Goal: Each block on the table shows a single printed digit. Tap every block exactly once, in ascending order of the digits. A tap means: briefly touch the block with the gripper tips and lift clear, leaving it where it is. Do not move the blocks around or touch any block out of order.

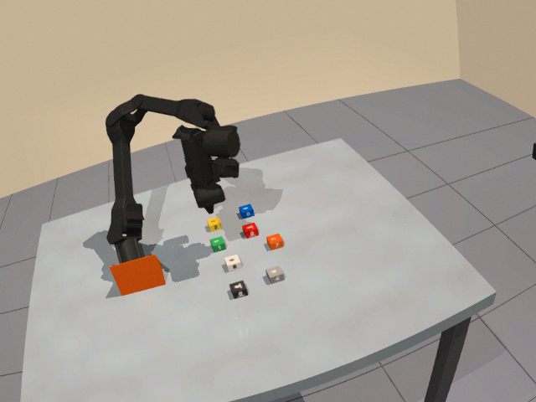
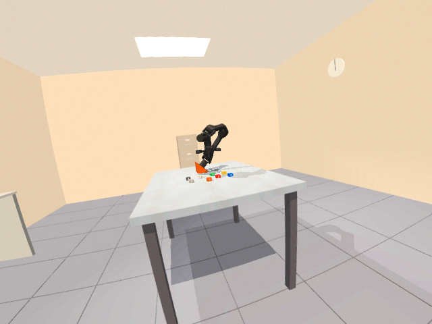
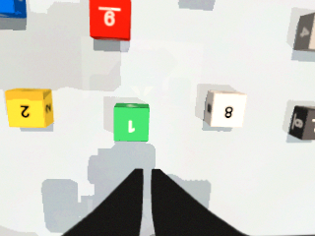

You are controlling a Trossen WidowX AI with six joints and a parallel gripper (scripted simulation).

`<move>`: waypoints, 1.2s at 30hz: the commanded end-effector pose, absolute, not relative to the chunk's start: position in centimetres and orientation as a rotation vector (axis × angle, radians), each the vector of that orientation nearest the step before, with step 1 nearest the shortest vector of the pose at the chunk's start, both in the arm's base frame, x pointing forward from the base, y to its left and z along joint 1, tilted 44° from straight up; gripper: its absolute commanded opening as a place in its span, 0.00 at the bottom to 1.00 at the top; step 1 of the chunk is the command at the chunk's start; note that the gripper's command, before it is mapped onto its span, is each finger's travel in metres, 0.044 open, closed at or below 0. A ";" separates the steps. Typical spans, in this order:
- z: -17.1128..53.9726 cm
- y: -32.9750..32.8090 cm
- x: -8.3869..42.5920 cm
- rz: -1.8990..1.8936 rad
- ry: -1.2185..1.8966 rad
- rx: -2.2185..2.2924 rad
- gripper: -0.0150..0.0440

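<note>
Eight blocks on table [image 1: 346, 280]; one arm; fingers nearly closed, holding nothing.

In the wrist view the shut gripper [image 3: 146, 171] hangs above the table [image 1: 346, 268], bare surface showing between its tips and the green block [image 3: 131, 122] ahead. Open lanes flank that block: the yellow block [image 3: 29, 107] stands well left, the white block [image 3: 225, 109] well right. The red block [image 3: 110, 19] blocks the upper left.
</note>
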State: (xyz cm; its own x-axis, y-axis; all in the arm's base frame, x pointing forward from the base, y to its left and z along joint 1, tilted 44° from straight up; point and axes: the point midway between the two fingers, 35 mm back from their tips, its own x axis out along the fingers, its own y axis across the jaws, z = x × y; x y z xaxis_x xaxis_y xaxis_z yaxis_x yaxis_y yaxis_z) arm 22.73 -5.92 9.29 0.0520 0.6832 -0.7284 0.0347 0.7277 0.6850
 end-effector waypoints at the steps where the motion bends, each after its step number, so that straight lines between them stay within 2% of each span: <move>1: 10.4 -6.8 22.4 0.555 1.464 0.631 0.29; 4: 11.1 -6.2 22.8 0.549 1.463 0.632 0.29; 12: 18.1 1.1 24.6 0.559 1.462 0.634 0.29; 18: 17.4 1.7 24.7 0.557 1.462 0.633 0.29; 24: 12.5 6.6 24.9 0.560 1.459 0.635 0.29; 36: 11.6 7.4 25.0 0.561 1.459 0.635 0.29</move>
State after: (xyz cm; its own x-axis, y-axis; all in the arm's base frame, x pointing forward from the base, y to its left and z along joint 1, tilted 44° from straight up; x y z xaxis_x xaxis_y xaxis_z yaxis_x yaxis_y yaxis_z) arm 24.97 6.92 11.93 0.0410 0.6893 -0.7234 0.0303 0.7228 0.6904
